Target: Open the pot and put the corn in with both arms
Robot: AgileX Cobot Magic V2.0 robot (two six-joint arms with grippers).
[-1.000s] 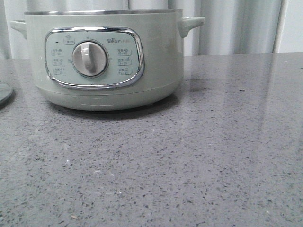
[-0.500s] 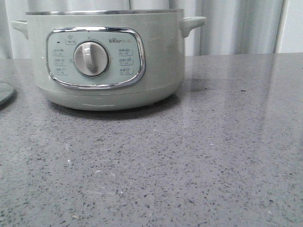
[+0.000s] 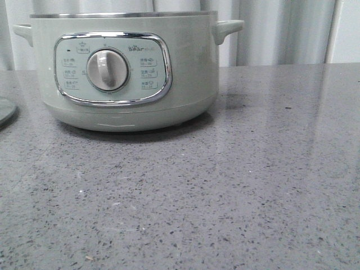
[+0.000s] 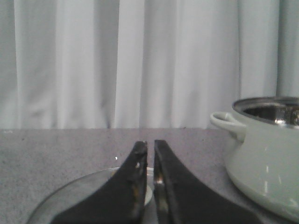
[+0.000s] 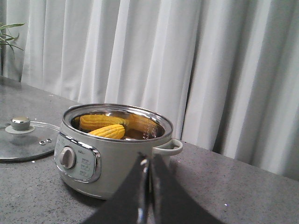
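Observation:
The pale grey-green pot (image 3: 129,73) stands open at the back left of the table. The right wrist view looks into the pot (image 5: 112,158), where a yellow corn (image 5: 108,131) lies inside; more yellow shows behind it against the steel wall. My right gripper (image 5: 149,161) is shut and empty, on the near side of the pot, by its handle. My left gripper (image 4: 150,144) is shut with nothing in it, hanging over the glass lid (image 4: 70,196), with the pot (image 4: 266,163) beside it. Neither gripper shows in the front view.
The glass lid (image 5: 21,140) with its metal knob lies flat on the grey speckled table (image 3: 225,197) beside the pot; only its edge (image 3: 5,109) shows in the front view. White curtains (image 3: 281,31) hang behind the table.
The pot has not moved. Nothing differs in the front view.

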